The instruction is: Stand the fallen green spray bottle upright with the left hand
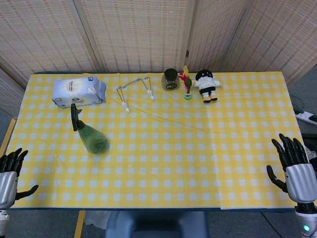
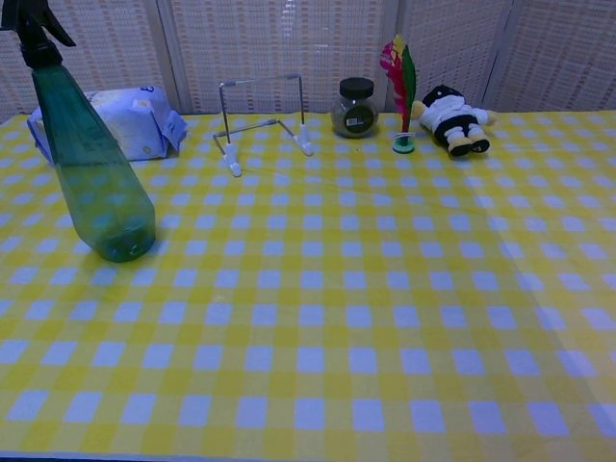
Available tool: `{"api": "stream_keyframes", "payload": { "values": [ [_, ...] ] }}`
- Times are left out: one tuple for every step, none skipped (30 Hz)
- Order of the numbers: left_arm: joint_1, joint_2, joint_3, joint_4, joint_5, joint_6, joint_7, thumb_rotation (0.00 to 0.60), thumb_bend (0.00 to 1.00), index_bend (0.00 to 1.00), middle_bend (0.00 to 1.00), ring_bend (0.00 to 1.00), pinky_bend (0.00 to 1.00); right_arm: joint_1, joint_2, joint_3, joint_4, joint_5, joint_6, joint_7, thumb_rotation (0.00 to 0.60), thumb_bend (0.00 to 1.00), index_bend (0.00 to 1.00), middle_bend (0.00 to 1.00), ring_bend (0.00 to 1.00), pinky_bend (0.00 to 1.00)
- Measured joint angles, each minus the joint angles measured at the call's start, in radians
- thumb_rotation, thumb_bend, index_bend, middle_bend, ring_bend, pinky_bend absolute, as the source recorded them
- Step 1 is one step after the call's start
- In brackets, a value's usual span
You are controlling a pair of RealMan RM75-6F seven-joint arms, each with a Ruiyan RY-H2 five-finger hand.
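The green spray bottle [image 1: 89, 134] stands upright on the yellow checked table [image 1: 163, 163], left of the middle, its black trigger head on top. In the chest view the green spray bottle [image 2: 92, 159] rises at the far left, with no hand near it. My left hand [image 1: 8, 174] is off the table's front left corner, fingers spread, holding nothing. Fingers apart and empty, my right hand [image 1: 293, 167] hangs at the front right corner. Neither hand shows in the chest view.
Along the back edge lie a pack of wipes [image 1: 79, 91], a wire stand [image 1: 134, 91], a dark-lidded jar [image 1: 170, 79], a feathered shuttlecock toy [image 1: 186, 83] and a small plush doll [image 1: 206, 84]. A power strip [image 1: 307, 117] lies on the floor at right.
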Motion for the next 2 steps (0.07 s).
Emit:
{"api": "stream_keyframes", "payload": {
  "values": [
    [0.004,0.000,-0.001,0.000,0.002,0.001,0.014,0.600,0.15,0.06,0.04,0.00,0.00,0.000,0.000,-0.001,0.001,-0.002,0.002,0.001,0.600,0.46,0.00,0.00,0.00,0.00],
    [0.008,-0.001,-0.003,0.001,0.002,0.004,0.027,0.600,0.15,0.05,0.04,0.00,0.00,0.000,0.000,-0.001,0.001,-0.003,0.004,0.001,0.600,0.46,0.00,0.00,0.00,0.00]
  ]
}}
